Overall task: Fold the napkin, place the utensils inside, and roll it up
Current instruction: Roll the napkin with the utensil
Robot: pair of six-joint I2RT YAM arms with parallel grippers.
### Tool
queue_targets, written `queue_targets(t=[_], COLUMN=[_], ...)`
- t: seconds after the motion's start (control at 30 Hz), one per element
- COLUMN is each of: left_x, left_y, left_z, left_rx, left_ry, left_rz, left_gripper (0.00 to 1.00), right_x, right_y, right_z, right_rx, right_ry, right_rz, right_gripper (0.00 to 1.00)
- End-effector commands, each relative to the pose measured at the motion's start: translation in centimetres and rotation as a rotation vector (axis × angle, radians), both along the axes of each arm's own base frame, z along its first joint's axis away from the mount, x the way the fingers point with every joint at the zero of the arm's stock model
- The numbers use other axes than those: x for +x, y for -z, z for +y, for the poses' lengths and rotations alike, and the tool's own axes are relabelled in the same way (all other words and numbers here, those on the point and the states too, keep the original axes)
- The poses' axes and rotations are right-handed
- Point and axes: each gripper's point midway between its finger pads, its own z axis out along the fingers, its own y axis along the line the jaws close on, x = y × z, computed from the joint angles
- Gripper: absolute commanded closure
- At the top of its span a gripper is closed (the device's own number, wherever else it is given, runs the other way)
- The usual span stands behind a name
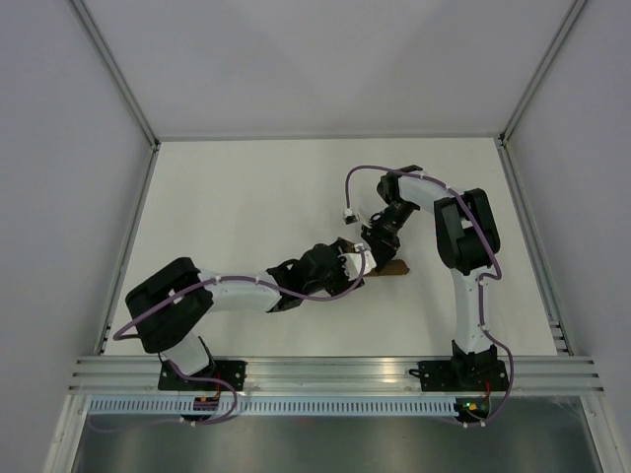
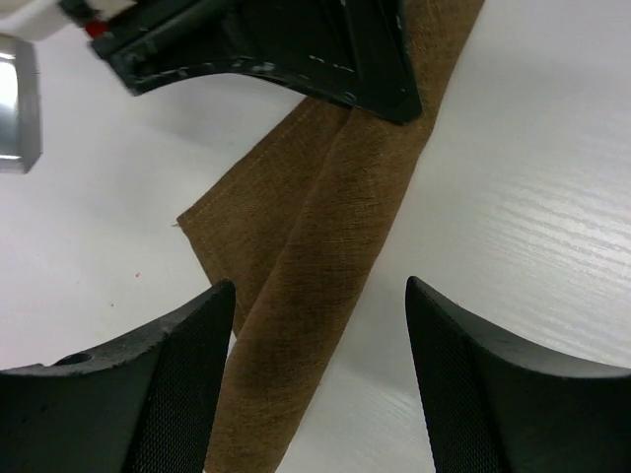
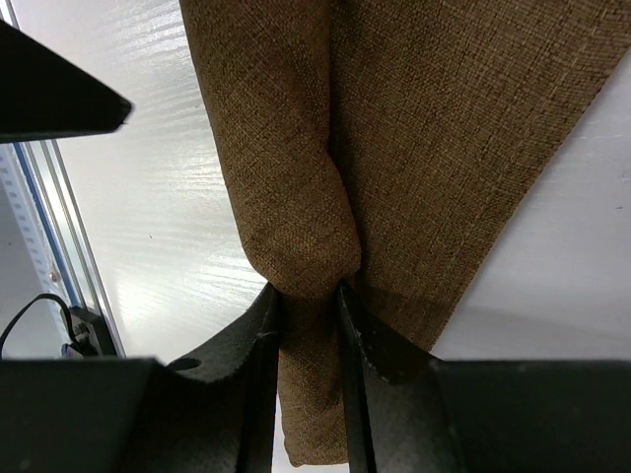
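The napkin is a brown cloth rolled into a tight tube on the white table, with a flat loose flap lying beside the roll. My right gripper is shut on one end of the roll, and the cloth is pinched narrow between its jaws. My left gripper is open and straddles the other part of the roll, which lies close to its left finger and apart from the right one. From above, both grippers meet at mid-table and only a bit of napkin shows. The utensils are hidden.
The right gripper's black body fills the top of the left wrist view, with a silvery metal part at the left edge. An aluminium rail runs along the near table edge. Walls close in the table's sides and back.
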Motion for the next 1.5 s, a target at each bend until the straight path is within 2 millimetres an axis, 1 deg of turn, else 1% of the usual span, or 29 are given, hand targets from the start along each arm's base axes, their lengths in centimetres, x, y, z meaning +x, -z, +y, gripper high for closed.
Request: queue_targets(t=[0.0,0.13,0.23,0.27,0.33,0.37,0.47,0.53,0.63,0.67,0.7,0.77,0.8,0.83,0.9,0.93,1.03,1.07,1.1,1.13,1.17,1.23,1.27,1.3,1.33,1.37,1.4,1.43,1.47], left_x=[1.1,1.2,1.5,1.5,1.6,1.7,1.4,1.0,0.2,-0.2,-0.5,-0.8,-1.2,-1.4,-2.0,-2.2,-3.0,-3.5,-3.5,-3.5,-3.9,-4.0,-4.1,-4.4,-4.1,-4.3,-4.6,-4.4,-4.6], left_y=[-0.8,0.6,1.1,1.8,2.2,2.8,3.7,4.5,5.9,6.2,7.0,7.5,7.9,8.4,8.8,9.6,10.4,10.6,10.7,10.9,11.0,11.2,11.3,11.3,11.3,11.4,11.5,11.5,11.2], left_z=[-1.2,-1.9,-2.1,-2.1,-2.3,-2.2,-2.0,-1.9,-1.7,-1.9,-1.7,-1.7,-2.0,-1.7,-1.9,-1.5,-1.6,-1.7,-1.8,-1.7,-1.8,-1.7,-1.7,-2.0,-1.9,-1.8,-1.9,-1.7,-2.0], left_rx=[0.067,0.106,0.127,0.145,0.16,0.175,0.189,0.2,0.227,0.229,0.252,0.258,0.254,0.264,0.256,0.272,0.272,0.264,0.258,0.255,0.25,0.24,0.243,0.228,0.22,0.223,0.217,0.209,0.193], left_ry=[0.025,0.043,0.042,0.047,0.044,0.04,0.043,0.053,0.083,0.106,0.115,0.13,0.153,0.156,0.187,0.187,0.221,0.245,0.242,0.241,0.262,0.265,0.269,0.284,0.282,0.284,0.298,0.293,0.307], left_rz=[-0.123,-0.138,-0.152,-0.144,-0.146,-0.139,-0.12,-0.096,-0.038,-0.018,0.014,0.05,0.075,0.103,0.149,0.177,0.25,0.279,0.295,0.309,0.346,0.388,0.409,0.439,0.458,0.49,0.535,0.558,0.589], left_gripper=[0.25,0.25,0.25,0.25,0.25,0.25,0.28,0.34,0.54,0.63,0.66,0.73,0.74,0.76,0.8,0.81,0.83,0.83,0.83,0.83,0.83,0.83,0.83,0.83,0.83,0.84,0.83,0.83,0.83], right_x=[1.0,1.1,1.2,1.2,1.2,1.2,1.2,1.3,1.5,1.6,1.6,1.7,1.7,1.7,1.8,1.9,2.4,2.5,2.7,2.9,3.5,3.9,4.3,4.7,5.0,5.2,5.7,5.9,6.4], right_y=[3.8,4.0,4.1,4.2,4.3,4.3,4.4,4.3,4.1,4.0,3.9,3.6,3.5,3.3,2.7,2.4,0.6,0.1,-0.6,-1.2,-2.3,-3.8,-5.0,-5.7,-6.6,-7.7,-8.3,-9.0,-9.8], right_z=[-0.5,-0.6,-0.6,-0.6,-0.6,-0.6,-0.6,-0.6,-0.3,-0.3,-0.3,0.0,0.0,0.2,0.4,0.5,1.0,1.2,1.3,1.3,1.1,1.2,1.1,0.5,0.6,0.4,-0.4,-0.5,-1.4], right_rx=[-0.046,-0.054,-0.056,-0.057,-0.06,-0.059,-0.062,-0.063,-0.054,-0.053,-0.052,-0.04,-0.036,-0.024,-0.007,0.001,0.052,0.065,0.096,0.113,0.135,0.193,0.221,0.237,0.273,0.298,0.313,0.342,0.364], right_ry=[-0.037,-0.031,-0.029,-0.028,-0.026,-0.026,-0.022,-0.017,-0.009,-0.006,-0.003,0.002,0.006,0.011,0.021,0.025,0.052,0.062,0.083,0.096,0.117,0.154,0.166,0.195,0.215,0.227,0.257,0.284,0.315], right_rz=[-0.041,-0.042,-0.043,-0.041,-0.04,-0.041,-0.038,-0.04,-0.047,-0.05,-0.051,-0.054,-0.055,-0.055,-0.06,-0.062,-0.086,-0.091,-0.091,-0.096,-0.118,-0.129,-0.153,-0.163,-0.169,-0.201,-0.217,-0.222,-0.267], right_gripper=[0.84,0.84,0.84,0.84,0.84,0.84,0.84,0.84,0.84,0.83,0.83,0.82,0.79,0.78,0.72,0.7,0.62,0.58,0.55,0.54,0.52,0.51,0.5,0.49,0.49,0.48,0.48,0.48,0.48])
